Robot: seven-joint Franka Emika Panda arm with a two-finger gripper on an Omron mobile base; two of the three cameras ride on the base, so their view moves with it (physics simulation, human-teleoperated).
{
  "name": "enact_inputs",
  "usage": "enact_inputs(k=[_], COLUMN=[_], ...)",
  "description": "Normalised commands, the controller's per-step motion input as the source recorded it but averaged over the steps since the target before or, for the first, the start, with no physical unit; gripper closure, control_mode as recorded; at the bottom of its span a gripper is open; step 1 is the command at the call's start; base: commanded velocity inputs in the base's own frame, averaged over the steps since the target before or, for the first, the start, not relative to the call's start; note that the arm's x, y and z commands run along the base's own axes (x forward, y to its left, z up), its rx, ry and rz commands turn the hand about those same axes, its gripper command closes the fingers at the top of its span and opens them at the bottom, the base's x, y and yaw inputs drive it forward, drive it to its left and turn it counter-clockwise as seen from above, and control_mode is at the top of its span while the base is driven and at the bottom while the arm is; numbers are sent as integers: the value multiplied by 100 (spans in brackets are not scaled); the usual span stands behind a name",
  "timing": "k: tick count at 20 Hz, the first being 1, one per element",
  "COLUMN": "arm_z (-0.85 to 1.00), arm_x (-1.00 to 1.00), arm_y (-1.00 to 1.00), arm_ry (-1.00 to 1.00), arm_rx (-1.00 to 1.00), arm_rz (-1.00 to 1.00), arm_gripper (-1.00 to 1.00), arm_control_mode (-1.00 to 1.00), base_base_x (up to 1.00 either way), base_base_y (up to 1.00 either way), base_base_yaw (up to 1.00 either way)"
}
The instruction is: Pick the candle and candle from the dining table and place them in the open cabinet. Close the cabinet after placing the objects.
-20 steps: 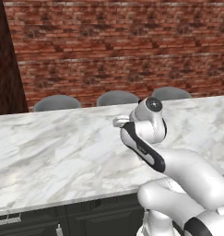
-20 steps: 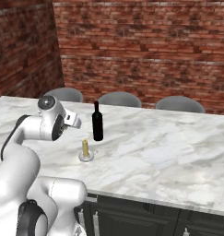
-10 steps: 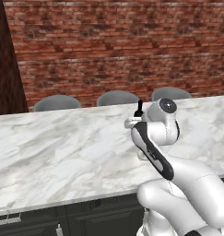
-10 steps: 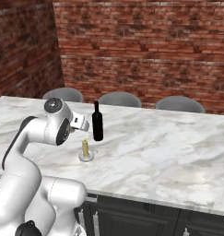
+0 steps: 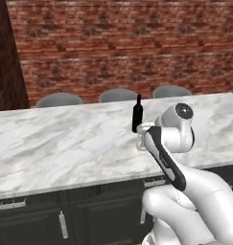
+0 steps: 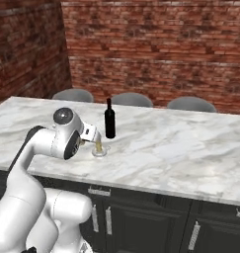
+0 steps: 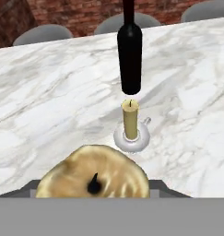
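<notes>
— Marble table [image 6: 190, 148] before us, brick wall behind. What are we holding?
— Our gripper [image 7: 93, 186] has its jaws clamped on the squat candle [image 7: 92, 173], above the table. The stick candle [image 7: 130, 119] stands ahead, by the bottle [image 7: 130, 55].
— Next?
— We judge it's the carry: turn toward the cabinet, keeping clear of the bottle.

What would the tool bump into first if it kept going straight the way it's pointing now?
Probably the tall candle on its silvery base; it stands right ahead of the tool, which already holds the squat candle. The black bottle is behind it. Depth is hard to judge.
</notes>
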Motion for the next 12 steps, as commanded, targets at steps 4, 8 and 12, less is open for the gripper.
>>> enact_inputs(k=[4,8,12], arm_z=[0,0,0], arm_x=[0,0,0], arm_y=[0,0,0], arm_ry=[0,0,0], arm_rx=[0,0,0], arm_rz=[0,0,0], arm_gripper=[100,100,100], arm_control_mode=[100,100,100], base_base_x=[-54,1,0], base_base_y=[0,0,0], base_base_yaw=[-4,-36,-52])
